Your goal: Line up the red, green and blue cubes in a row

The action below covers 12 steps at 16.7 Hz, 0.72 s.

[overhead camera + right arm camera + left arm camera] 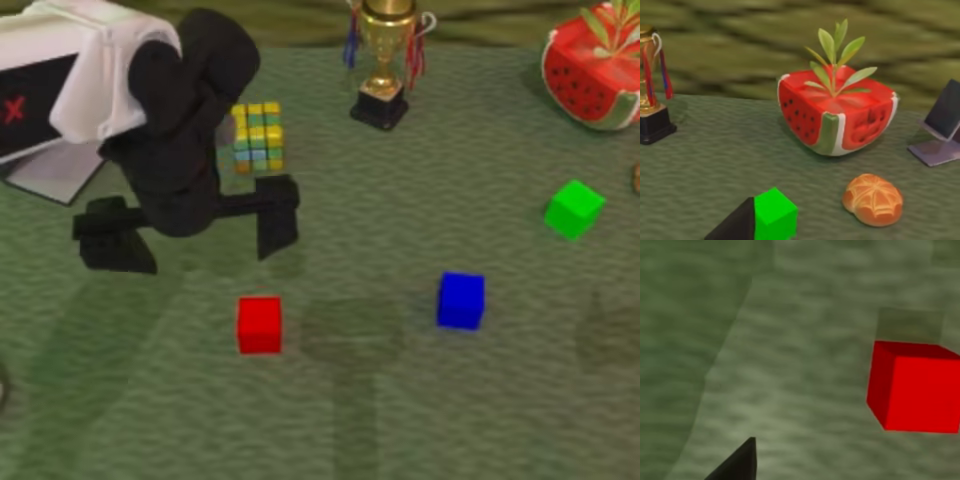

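Note:
The red cube [259, 324] rests on the green cloth at front centre-left, and it fills one side of the left wrist view [915, 390]. My left gripper [200, 252] hangs open just behind and to the left of it, nothing between its fingers; one dark fingertip [742, 465] shows in its wrist view. The blue cube [460, 300] sits right of centre. Farther right and back stands the green cube [573, 208]. My right arm is outside the top view; its wrist view shows one fingertip [737, 225] in front of the green cube [774, 215], with the gripper open.
A multicoloured puzzle cube [257, 136] sits right behind the left arm, and a trophy [383, 60] stands at back centre. A watermelon planter [592, 65] fills the back right corner, with a bread roll [873, 199] and a phone stand [940, 130] near it.

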Available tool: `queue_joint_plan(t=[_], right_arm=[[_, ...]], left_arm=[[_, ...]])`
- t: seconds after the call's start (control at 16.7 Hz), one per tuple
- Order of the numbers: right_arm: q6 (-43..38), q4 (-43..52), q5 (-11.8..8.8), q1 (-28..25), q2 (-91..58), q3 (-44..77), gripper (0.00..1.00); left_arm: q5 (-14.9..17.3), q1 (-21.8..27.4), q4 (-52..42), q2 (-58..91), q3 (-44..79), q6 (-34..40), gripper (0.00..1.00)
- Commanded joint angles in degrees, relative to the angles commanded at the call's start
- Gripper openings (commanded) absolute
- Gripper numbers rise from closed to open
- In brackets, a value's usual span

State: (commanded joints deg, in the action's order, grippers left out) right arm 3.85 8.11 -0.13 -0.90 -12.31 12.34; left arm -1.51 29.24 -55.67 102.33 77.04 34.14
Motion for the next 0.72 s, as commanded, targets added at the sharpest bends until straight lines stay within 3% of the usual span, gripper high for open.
queue_joint_plan(t=[0.36, 0.72], right_arm=[[8.5, 18.1, 0.2, -1.5, -33.6, 29.9, 1.0], [18.3, 39.5, 0.7, -3.3, -75.7, 63.2, 1.0]], left_arm=[[-0.5, -11.0, 14.3, -29.0, -22.2, -3.7, 1.0], [-0.4, -21.5, 31.4, -63.6, -49.2, -13.6, 1.0]])
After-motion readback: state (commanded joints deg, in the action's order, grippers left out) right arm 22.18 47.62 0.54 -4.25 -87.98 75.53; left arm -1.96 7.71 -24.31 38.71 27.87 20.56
